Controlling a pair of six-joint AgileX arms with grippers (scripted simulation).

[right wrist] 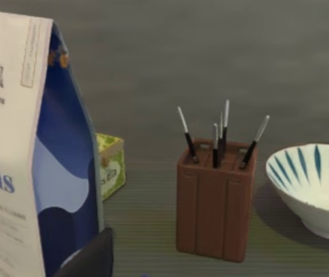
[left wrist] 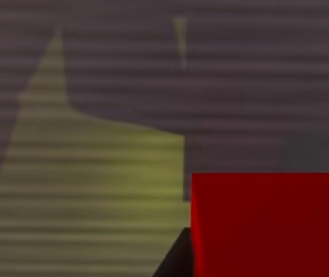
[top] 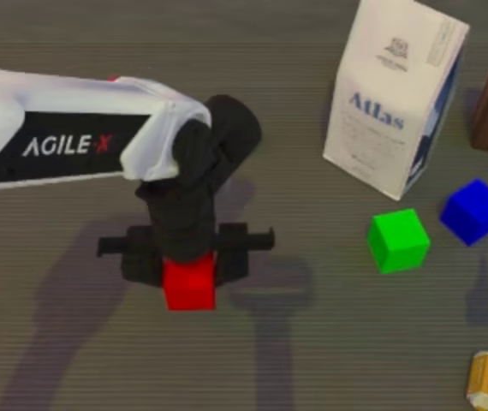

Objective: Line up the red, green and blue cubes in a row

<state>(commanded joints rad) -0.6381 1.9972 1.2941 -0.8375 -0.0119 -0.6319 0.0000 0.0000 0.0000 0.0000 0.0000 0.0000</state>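
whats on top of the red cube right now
The left gripper sits over the red cube, its black body covering the cube's far part. Only the near part of the cube shows. Whether the fingers grip it is hidden.

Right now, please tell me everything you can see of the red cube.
The red cube is small, plain and matte, bright red. It sits between the fingers of the left tool, left of the table's middle, far from the green cube and blue cube. The arm hides its far edge. In the left wrist view it fills one corner.
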